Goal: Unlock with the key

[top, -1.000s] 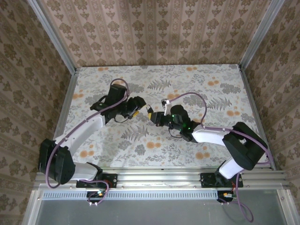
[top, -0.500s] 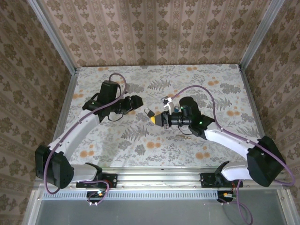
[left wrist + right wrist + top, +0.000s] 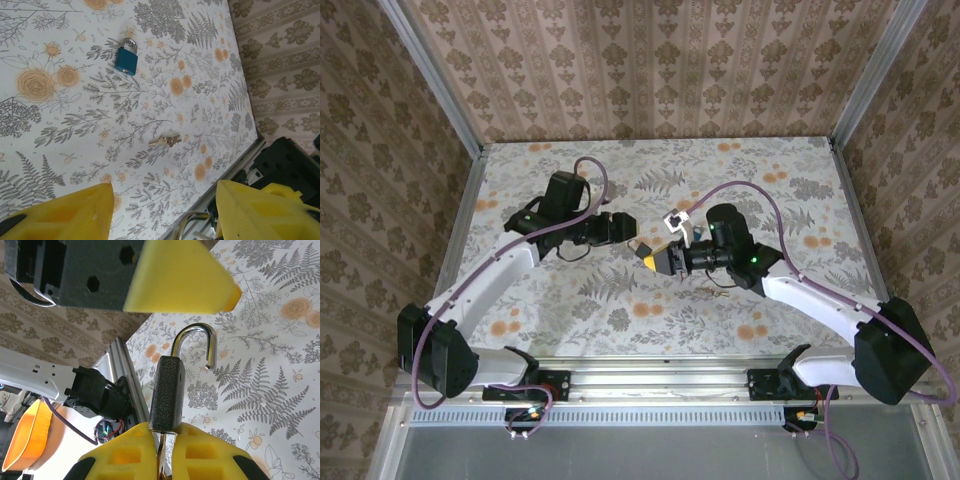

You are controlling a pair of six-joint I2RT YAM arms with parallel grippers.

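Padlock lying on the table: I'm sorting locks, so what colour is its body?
The padlock is blue with a silver shackle; clearest in the left wrist view.

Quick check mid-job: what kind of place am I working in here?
Likely a small enclosed tabletop robot cell: wallpaper-patterned walls framed by aluminium posts, a floral-covered table, and a metal rail along its near edge.
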